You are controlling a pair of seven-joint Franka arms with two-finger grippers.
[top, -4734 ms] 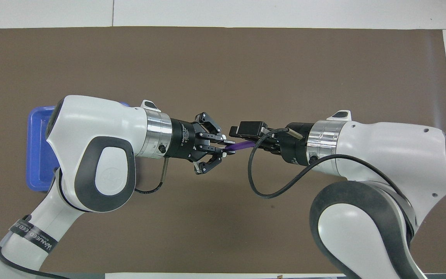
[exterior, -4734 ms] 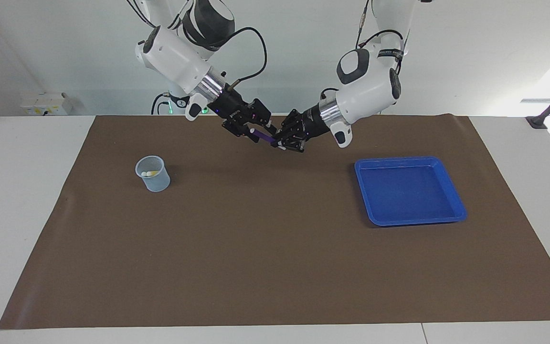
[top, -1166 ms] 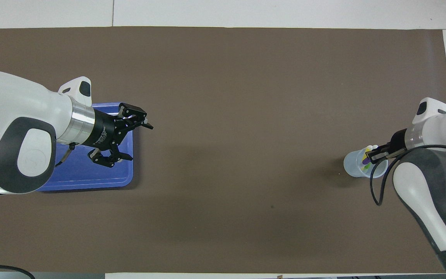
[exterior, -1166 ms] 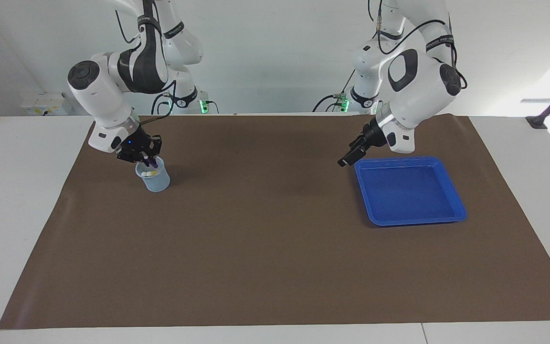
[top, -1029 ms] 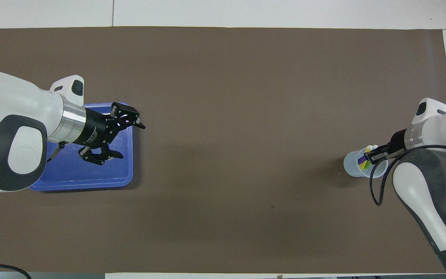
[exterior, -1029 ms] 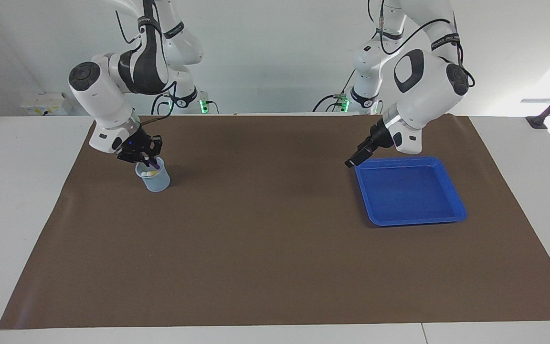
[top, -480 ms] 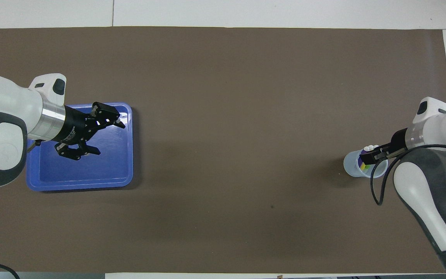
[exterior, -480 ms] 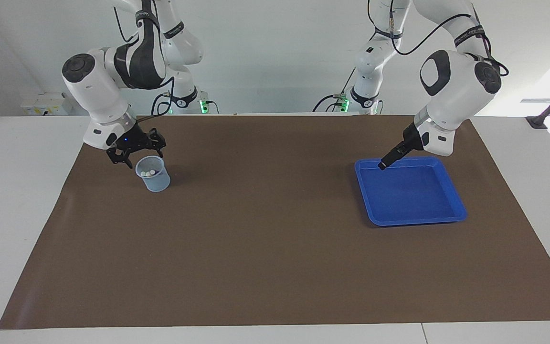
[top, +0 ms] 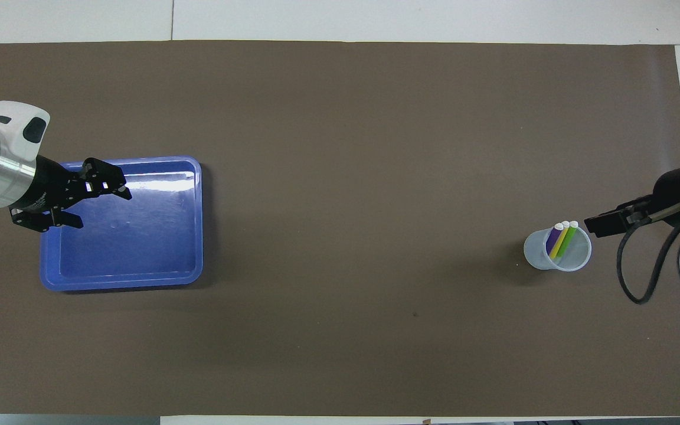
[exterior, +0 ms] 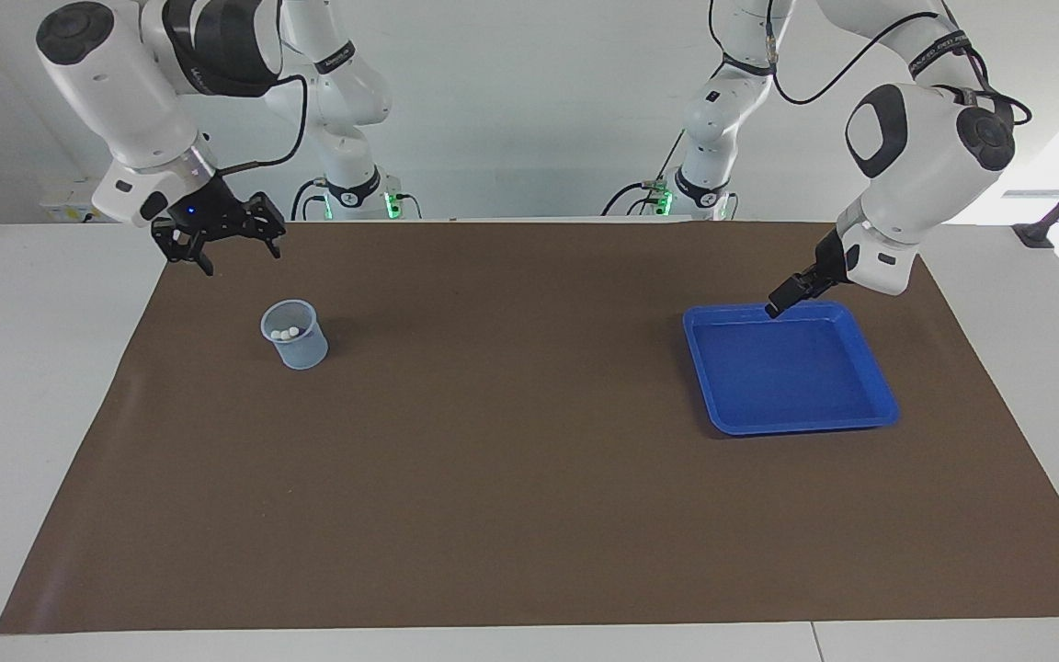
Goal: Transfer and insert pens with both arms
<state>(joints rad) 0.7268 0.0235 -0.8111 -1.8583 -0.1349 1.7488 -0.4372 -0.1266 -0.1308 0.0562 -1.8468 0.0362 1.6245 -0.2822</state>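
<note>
While all three pens stood in the cup, I had nothing left to carry.
My right gripper (exterior: 217,245) hung spread and empty near the translucent plastic cup (exterior: 293,335), where purple (top: 553,238), yellow (top: 559,241) and green (top: 567,238) pens leaned together, whitish ends up; my left gripper (exterior: 783,299), released, hovered over the glossy blue tray's (exterior: 860,421) rim.

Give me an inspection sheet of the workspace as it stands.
Surface: brown mat over a white table.
Job's things: purple pen, yellow pen and green pen stand in the clear cup.
Clutter: blue tray, nothing in it.
Grippers: left gripper over the tray's rim, open; right gripper raised near the cup, open, holding nothing.
Cables: black cable loops off the right wrist.
Surroundings: the bases of my two arms, with green lights, by the wall.
</note>
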